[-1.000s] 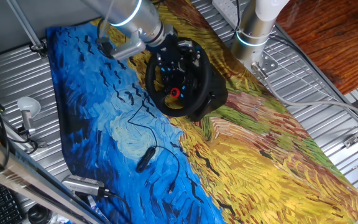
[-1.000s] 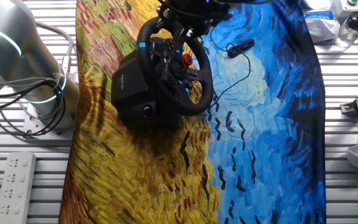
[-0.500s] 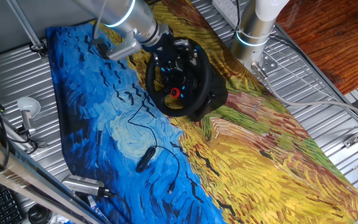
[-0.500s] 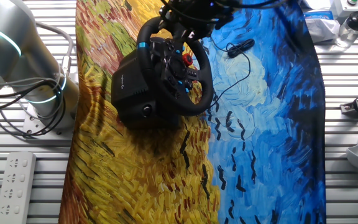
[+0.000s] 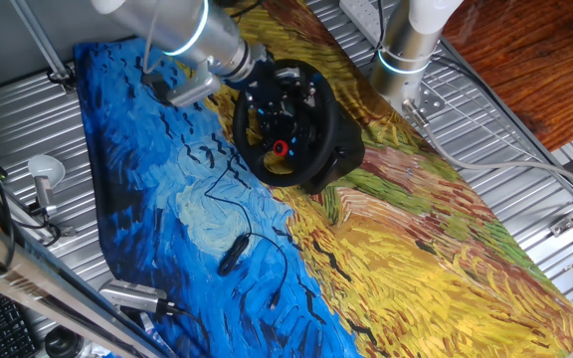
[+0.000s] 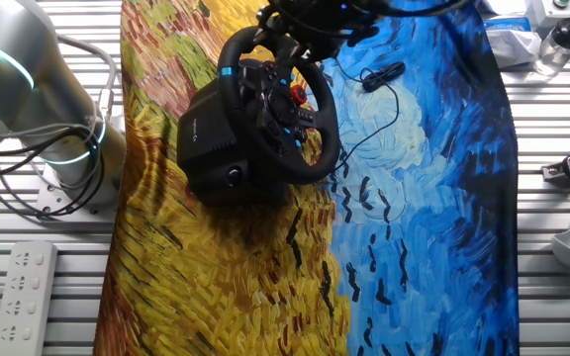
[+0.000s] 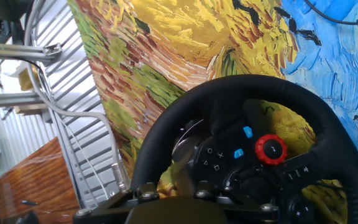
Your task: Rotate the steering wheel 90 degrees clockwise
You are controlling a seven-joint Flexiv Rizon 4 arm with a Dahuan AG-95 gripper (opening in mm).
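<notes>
- Steering wheel stands mid-cloth on the tabletop, red knob on its hub.
- Pincer at the wheel's top rim; fingers hidden, grip state cannot be told.
- Wheel's lower rim cut off in hand view.

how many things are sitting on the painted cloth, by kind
steering wheel: 1
small black cabled device: 1
total: 2
</notes>
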